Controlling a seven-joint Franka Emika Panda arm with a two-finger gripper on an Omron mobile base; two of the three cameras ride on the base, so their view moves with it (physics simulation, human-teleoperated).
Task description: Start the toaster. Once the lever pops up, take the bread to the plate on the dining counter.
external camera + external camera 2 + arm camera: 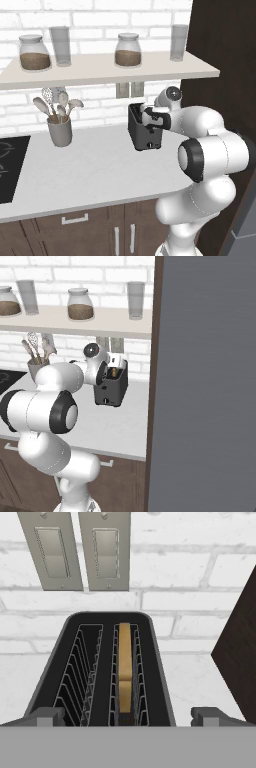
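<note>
Gripper [127, 717] is held directly over the toaster [144, 129], jaws spread wide, nothing pinched between them. Bread [125, 668] is seen edge-on in the hand view, sunk in the right-hand slot, the left slot beside it bare wire. Toaster is set at the back of the white counter [95, 167], close to the brick wall and just below two wall plates [75, 549], so the hand is brought in from the front and above. That pose is judged to suit either a push on the lever or a pull on the slice. The lever itself is not made out, so whether toasting is started cannot be told. In the base views the fingertips are masked by the wrist and the toaster's top.
</note>
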